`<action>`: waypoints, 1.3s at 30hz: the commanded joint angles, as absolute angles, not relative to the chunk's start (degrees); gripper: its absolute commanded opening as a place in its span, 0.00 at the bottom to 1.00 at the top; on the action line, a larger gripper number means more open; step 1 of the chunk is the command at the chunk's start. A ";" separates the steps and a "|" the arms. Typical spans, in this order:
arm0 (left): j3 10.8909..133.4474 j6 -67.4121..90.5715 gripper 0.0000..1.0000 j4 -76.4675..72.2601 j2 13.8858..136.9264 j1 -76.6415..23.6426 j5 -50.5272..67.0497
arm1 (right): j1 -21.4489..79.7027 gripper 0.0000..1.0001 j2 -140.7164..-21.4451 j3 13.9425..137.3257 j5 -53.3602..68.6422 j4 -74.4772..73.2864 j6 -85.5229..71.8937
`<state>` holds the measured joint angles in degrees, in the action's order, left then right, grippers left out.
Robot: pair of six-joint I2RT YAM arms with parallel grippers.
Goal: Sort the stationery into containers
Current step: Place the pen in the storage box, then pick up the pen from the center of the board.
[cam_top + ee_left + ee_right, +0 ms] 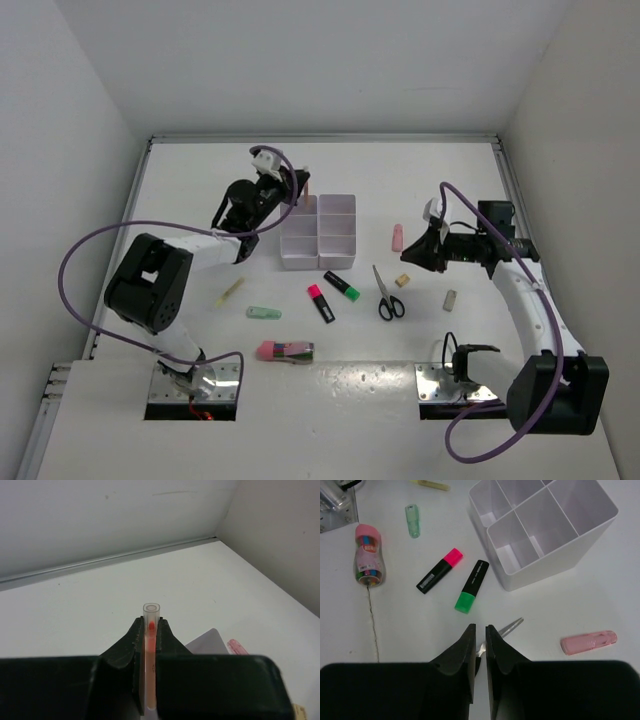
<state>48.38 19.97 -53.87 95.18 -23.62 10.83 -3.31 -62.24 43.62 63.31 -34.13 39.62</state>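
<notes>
Left fingers (125, 650) are clamping pen (151, 645) upright at far corner of tray (300, 262); right fingers (457, 652), barely parted, are holding nothing. Risk: pen tilting on release, missing its compartment.

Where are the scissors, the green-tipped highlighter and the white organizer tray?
scissors (384, 290), top view, near the pivot
green-tipped highlighter (472, 584), right wrist view, black barrel
organizer tray (555, 554), right wrist view, outer wall

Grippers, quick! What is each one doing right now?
Left gripper: closed, holding a thin orange pen.
Right gripper: slightly open, holding nothing.
</notes>
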 commanded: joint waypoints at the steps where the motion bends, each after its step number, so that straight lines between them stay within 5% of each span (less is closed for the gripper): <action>1: 47.55 15.65 0.00 -57.84 96.85 -25.04 9.06 | -4.13 0.15 -62.23 43.51 66.97 -33.84 42.89; 7: 45.80 12.74 0.06 -56.69 97.38 -26.19 6.50 | -4.13 0.16 -62.23 43.51 67.50 -34.89 43.42; 13: 45.18 11.51 0.36 -55.37 94.40 -26.72 4.58 | -4.13 0.20 -62.23 44.03 67.50 -35.42 43.95; 15: 45.18 10.99 0.54 -54.06 92.39 -27.25 3.87 | -4.13 0.21 -62.23 44.03 67.50 -35.42 43.95; 18: 45.70 10.46 0.61 -52.21 89.92 -27.25 3.16 | -4.13 0.21 -62.23 44.03 67.50 -35.94 43.95; 21: 45.70 10.46 0.51 -49.41 84.57 -27.86 0.71 | -4.13 0.21 -62.23 44.03 67.50 -35.95 43.95; 23: 49.71 12.73 0.16 -38.11 80.44 -28.39 -7.58 | -4.13 0.17 -62.23 45.17 66.54 -35.95 42.38; 24: 52.53 14.83 0.00 -30.84 77.20 -29.87 -12.34 | -4.13 0.06 -62.23 45.70 65.84 -35.95 40.71; 26: 63.21 24.32 0.00 -0.90 76.55 -29.88 -22.27 | -4.13 0.00 -64.93 47.97 61.89 -34.02 31.36; 27: 66.24 26.96 0.04 19.57 76.55 -30.40 -23.11 | -4.13 0.20 -67.39 51.12 58.83 -32.80 24.33; 28: 66.27 26.98 0.04 19.77 76.55 -30.41 -22.25 | -4.13 0.20 -69.07 51.15 58.80 -32.78 24.26; 30: 65.14 24.28 0.45 30.17 75.16 -31.20 -20.22 | -4.13 0.59 -72.49 56.30 61.95 -42.99 29.24; 31: 63.47 24.26 0.74 32.76 74.36 -31.81 -19.61 | -4.13 0.63 -75.29 57.73 65.18 -46.55 35.79; 34: 62.75 23.47 0.81 40.50 73.04 -31.82 -20.56 | -4.13 0.70 -77.78 61.52 68.02 -59.65 51.43; 35: 62.14 23.47 0.81 41.47 73.04 -31.82 -20.57 | -4.13 0.64 -77.78 62.31 68.03 -61.33 53.50; 36: 61.44 22.94 0.80 42.27 73.04 -31.82 -20.57 | -3.61 0.34 -78.57 62.31 68.03 -62.30 54.57; 37: 60.91 22.94 0.79 42.80 73.65 -31.82 -19.26 | -3.60 0.19 -79.36 63.01 67.42 -62.31 54.58; 39: 60.21 22.41 0.72 42.80 74.52 -31.82 -18.37 | -3.60 0.08 -79.37 63.54 66.89 -62.84 55.11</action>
